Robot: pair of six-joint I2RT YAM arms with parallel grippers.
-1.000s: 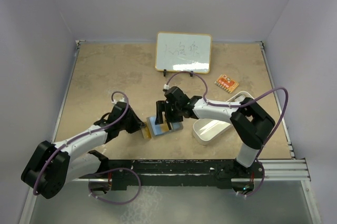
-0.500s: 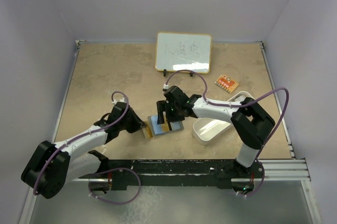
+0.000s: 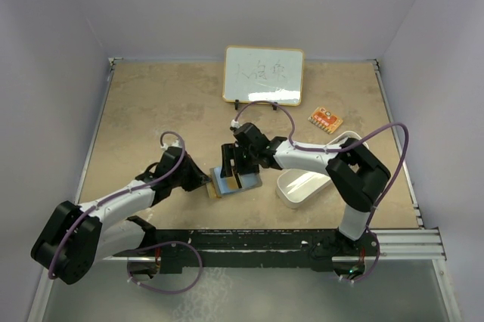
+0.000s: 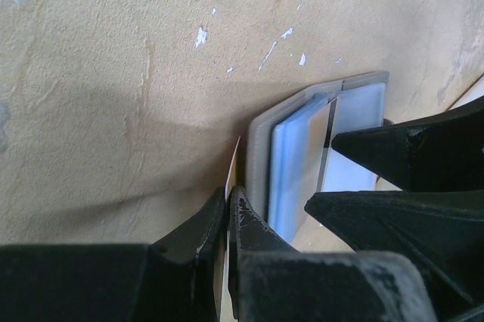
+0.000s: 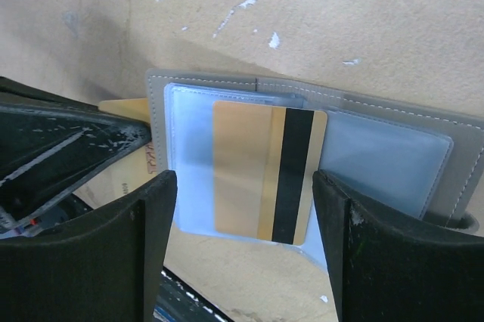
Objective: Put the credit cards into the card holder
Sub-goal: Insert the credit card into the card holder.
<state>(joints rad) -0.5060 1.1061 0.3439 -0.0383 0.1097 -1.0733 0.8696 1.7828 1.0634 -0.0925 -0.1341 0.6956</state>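
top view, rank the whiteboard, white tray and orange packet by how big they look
1. whiteboard, clearly largest
2. white tray, though the right arm covers part of it
3. orange packet, by far the smallest

The place is a robotics lab cell, a staged test station. A tan, stone-patterned bench [image 3: 151,110] is boxed in by plain pale walls [image 3: 227,4] along its left, far and right edges. Along the near edge runs a slotted aluminium rail [image 3: 408,243]. The white-and-black left arm [image 3: 128,197] and right arm [image 3: 318,157] are bolted there, with purple cables [image 3: 393,140] looping off them (the wiring runs in the open). At the middle of the far edge a small whiteboard [image 3: 263,75] stands propped, its handwritten marks too faint to read.
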